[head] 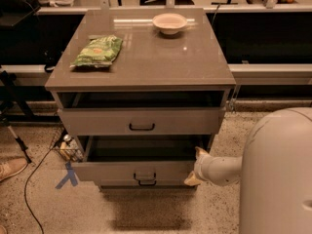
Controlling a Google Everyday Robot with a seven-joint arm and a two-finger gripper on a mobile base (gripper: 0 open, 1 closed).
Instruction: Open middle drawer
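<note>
The middle drawer (pixel 112 170) of the grey-beige cabinet is pulled well out, and its dark inside shows behind the flat front. Its small black bar handle (pixel 145 176) is at the front centre. My gripper (pixel 196 166) is at the right end of that drawer front, coming in from the right on a pale arm. Its two tan fingertips (pixel 200 153) stand apart, one above and one below the front's right corner. It holds nothing that I can see.
The top drawer (pixel 97 122) is slightly out, and the bottom drawer's edge (pixel 145 183) peeks from under the middle one. A green bag (pixel 99 50) and a white bowl (pixel 169 23) sit on the cabinet top (pixel 161 62). My round body (pixel 278 174) is at the right. A shoe (pixel 10 167) and a cable are on the floor at the left.
</note>
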